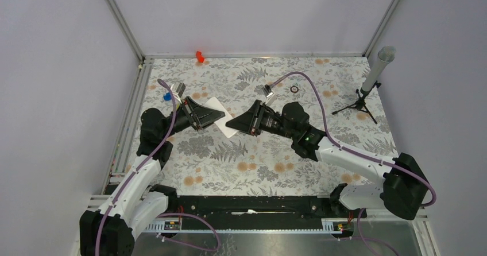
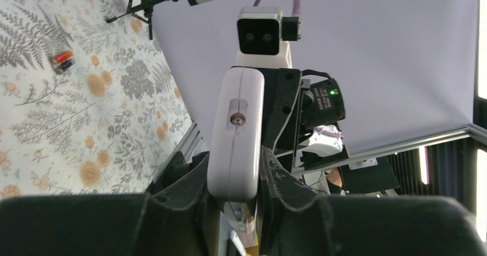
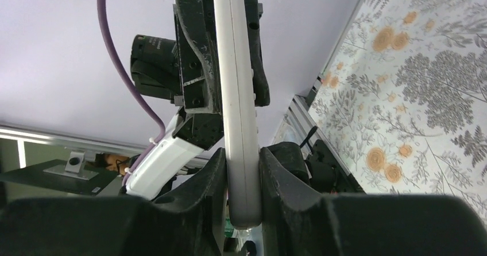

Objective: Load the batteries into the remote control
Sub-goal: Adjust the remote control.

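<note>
Pinching remote control (image 3: 236, 112) at opposite ends.

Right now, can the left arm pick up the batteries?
Probably not yet. The left gripper is shut on the remote control, sharing it with the right gripper, so it is busy. The batteries lie apart on the table; it would have to let go first.

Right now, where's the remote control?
Top view, left of table centre: the remote control is clamped between the left tool and right tool.
</note>
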Robot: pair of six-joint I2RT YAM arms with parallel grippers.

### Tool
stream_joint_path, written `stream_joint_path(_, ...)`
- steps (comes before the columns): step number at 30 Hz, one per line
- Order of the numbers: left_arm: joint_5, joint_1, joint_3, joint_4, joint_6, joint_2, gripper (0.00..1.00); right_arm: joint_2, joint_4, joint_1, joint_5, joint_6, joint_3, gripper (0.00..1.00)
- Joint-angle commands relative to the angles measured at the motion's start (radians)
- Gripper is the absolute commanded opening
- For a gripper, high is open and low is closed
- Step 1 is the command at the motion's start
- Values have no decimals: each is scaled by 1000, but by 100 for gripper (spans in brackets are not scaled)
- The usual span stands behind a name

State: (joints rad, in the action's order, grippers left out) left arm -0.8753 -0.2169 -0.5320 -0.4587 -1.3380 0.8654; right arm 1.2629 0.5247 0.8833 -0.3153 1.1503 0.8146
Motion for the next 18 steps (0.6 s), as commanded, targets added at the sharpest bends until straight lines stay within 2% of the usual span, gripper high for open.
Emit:
stream_joint_path(1,-58,-6,-7,-139,28,15,12,31,71,-46,-85,-18,8,26)
stream_joint_path(3,-65,-6,-16,-159,28,37,0,52,89,-58,-102,-45,8,39)
stream_joint_path(5,-62,-5,-33,-181,30,66,0,69,120,-64,-98,-73,3,70)
stream_joint_path(6,-56,-5,-42,-196,28,80,0,74,135,-65,-85,-82,-2,79)
stream_joint_path(8,-44,-4,-63,-226,29,110,0,83,166,-68,-49,-87,-11,91)
stream_joint_path(10,-38,-4,-87,-259,26,144,0,106,220,-70,-39,-65,-16,93)
stream_joint_path(12,-38,-3,-107,-312,13,172,0,138,286,-71,-30,-11,-26,90)
stream_joint_path(18,-35,1,-118,-390,-12,249,0,230,579,-82,-2,170,-105,70)
